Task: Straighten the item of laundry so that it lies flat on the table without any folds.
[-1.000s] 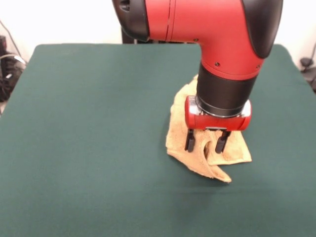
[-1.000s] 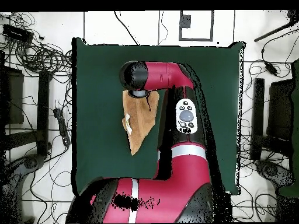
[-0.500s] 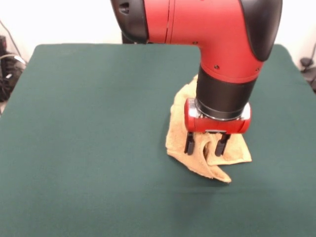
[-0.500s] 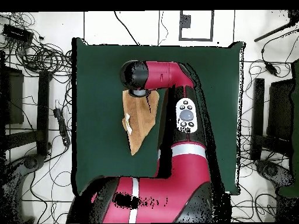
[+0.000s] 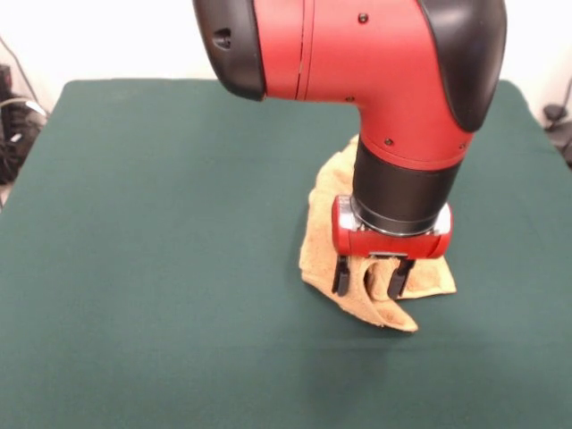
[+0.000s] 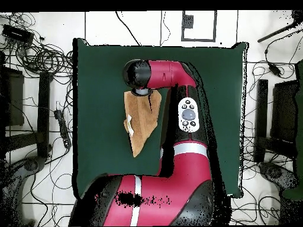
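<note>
Hand [image 5: 372, 277] spread open, fingers straddling a raised fold of the crumpled orange-tan towel [image 5: 326, 241] right of centre on the table [image 5: 161, 223]. Pinch only the top layer, then drag outward, low.

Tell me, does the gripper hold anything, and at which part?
Nothing is held yet. The gripper is open, its fingers astride a raised fold of the towel near its front end.
</note>
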